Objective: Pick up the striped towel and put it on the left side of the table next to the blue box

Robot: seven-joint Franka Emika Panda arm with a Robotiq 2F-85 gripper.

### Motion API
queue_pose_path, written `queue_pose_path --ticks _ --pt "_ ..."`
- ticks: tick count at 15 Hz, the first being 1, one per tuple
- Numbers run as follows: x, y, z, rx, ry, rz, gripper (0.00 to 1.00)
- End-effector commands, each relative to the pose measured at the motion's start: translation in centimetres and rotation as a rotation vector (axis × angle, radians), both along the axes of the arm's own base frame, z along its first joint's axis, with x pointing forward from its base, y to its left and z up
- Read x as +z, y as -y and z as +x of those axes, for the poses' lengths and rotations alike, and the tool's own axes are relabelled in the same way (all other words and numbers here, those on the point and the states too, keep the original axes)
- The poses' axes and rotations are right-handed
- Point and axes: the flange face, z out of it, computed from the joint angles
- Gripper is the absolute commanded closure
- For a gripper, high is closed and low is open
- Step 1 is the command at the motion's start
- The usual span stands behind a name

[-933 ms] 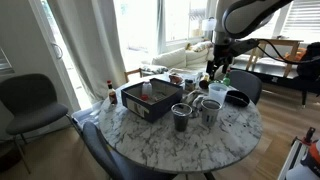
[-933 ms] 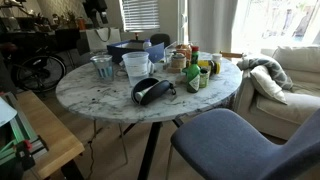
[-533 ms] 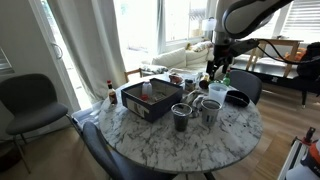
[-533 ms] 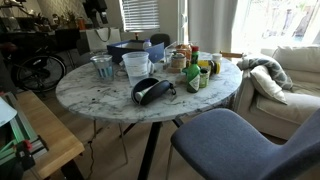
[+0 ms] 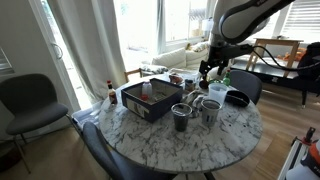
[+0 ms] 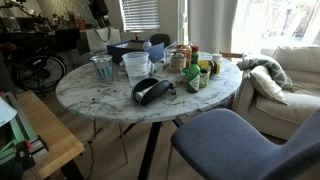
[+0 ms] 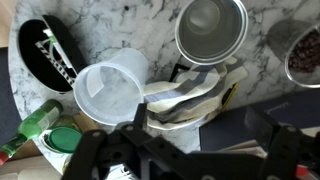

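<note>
My gripper (image 7: 190,152) hangs over the striped towel (image 7: 192,95), jaws seemingly spread wide, though blur hides the tips. The towel lies crumpled between 2 cups, the clear cup (image 7: 108,95) and the metal cup (image 7: 212,28). If I descend off-centre, I could topple either.

The table (image 7: 120,25) is made of white stone with grey veins, smooth and a little shiny. Just ahead of the gripper (image 7: 200,135), the towel (image 7: 195,92) is seen to be soft cloth, matt and wrinkled. Past the towel a metal cup (image 7: 210,28) is seen, bright and glossy. Beside the towel a plastic cup (image 7: 108,92) is seen, smooth and cloudy-clear. The gripper is black and matt.
</note>
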Motion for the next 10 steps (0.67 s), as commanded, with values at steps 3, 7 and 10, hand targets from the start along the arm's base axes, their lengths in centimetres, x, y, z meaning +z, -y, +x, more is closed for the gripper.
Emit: queue_pose_path --ticks 3,7,10 --pt "-3.6 -0.5 4.2 -0.269 0.136 0.089 0.0" --pt "-4.3 1.2 6.1 -0.462 0.243 0.127 0.0" --pt "-3.8 1.6 5.8 -0.483 0.249 0.127 0.0"
